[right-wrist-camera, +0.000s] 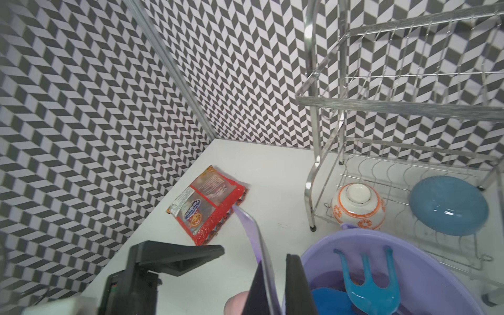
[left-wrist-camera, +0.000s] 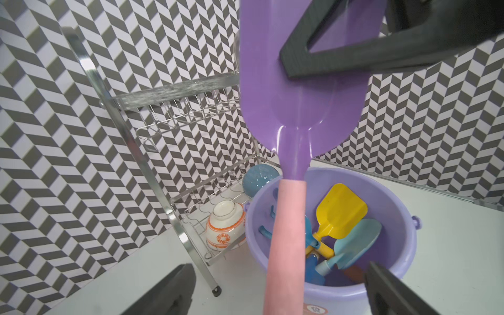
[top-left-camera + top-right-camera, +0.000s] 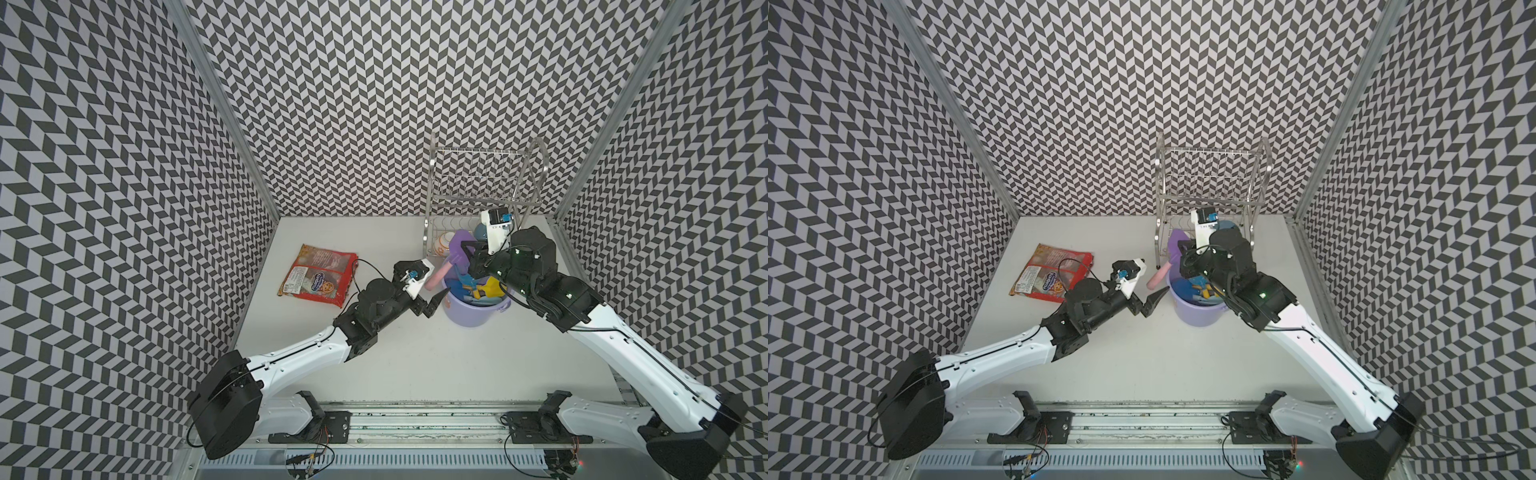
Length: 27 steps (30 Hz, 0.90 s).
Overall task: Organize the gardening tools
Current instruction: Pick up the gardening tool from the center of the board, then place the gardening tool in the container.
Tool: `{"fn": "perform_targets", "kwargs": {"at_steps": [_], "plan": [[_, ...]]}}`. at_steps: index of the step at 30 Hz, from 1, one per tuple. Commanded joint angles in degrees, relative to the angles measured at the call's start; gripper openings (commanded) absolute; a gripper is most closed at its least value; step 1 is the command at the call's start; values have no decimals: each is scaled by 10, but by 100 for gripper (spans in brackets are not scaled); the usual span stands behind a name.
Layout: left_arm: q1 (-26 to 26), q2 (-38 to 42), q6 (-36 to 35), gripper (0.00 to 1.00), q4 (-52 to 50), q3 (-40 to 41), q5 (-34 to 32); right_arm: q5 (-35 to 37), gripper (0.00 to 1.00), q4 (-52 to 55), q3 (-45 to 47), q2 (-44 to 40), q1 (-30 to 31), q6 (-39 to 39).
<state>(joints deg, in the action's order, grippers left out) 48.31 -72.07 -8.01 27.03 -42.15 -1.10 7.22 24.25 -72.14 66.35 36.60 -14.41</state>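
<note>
Clamping together on the broad blade of the purple pink-handled tool (image 2: 294, 109), the right gripper (image 1: 276, 275) is holding it in the air; in the right wrist view the thin blade is showing edge-on inside the pinch. The pink handle (image 2: 286, 231) is slanting away from those jaws toward the left gripper (image 2: 280, 272). That gripper's jaws are standing wide apart and gripping nothing. The handle is passing through the gap between them, apart from both sides as far as the left wrist view shows.

Below the right jaws and just beside the left ones, the lavender bucket (image 3: 473, 316) is sitting upright, and the handle is crossing over its rim on the side nearest the left jaws. Inside the bucket, beneath the right jaws, the yellow spade (image 2: 341, 208) and the pale blue shovel (image 2: 357, 242) are lying blade-up side by side. The blue yellow-handled rake (image 1: 366, 286) is pointing its prongs upward, and the dark blue trowel (image 1: 327, 301) is showing only in part.

Beyond the right jaws, a wire dish rack (image 1: 381, 106) is standing just beside the bucket. A white-and-orange bowl (image 1: 357, 207) is lying upside down on its lower shelf, with a blue bowl (image 1: 450, 206) next to it. On the far side of the left jaws from the bucket, well apart, a red snack packet (image 3: 318, 276) is lying flat.

The white table (image 3: 415, 365) is carrying all of this, and black-and-white chevron walls (image 3: 353, 104) are closing it in on three sides.
</note>
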Motion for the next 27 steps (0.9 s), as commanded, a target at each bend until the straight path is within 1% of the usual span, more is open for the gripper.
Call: {"fn": "perform_targets", "kwargs": {"at_steps": [1,7,10,13,16,19,23,27], "plan": [[1,32,25,100,42,7,-27,85,0,-18,-32,-8,-1,31],[-12,62,60,100,51,27,-81,228,0,-4,-31,-6,-1,55],[-29,75,86,100,50,35,-102,263,0,7,-21,2,-1,57],[-54,84,122,100,50,44,-106,259,0,9,-9,2,-1,57],[-80,91,155,100,45,52,-114,234,0,4,15,-2,0,49],[-101,99,177,100,40,61,-126,211,0,-20,58,-6,7,36],[-111,107,186,100,39,70,-130,235,0,-45,95,3,24,31],[-116,112,188,100,33,74,-140,253,0,-40,101,24,41,19]]}}
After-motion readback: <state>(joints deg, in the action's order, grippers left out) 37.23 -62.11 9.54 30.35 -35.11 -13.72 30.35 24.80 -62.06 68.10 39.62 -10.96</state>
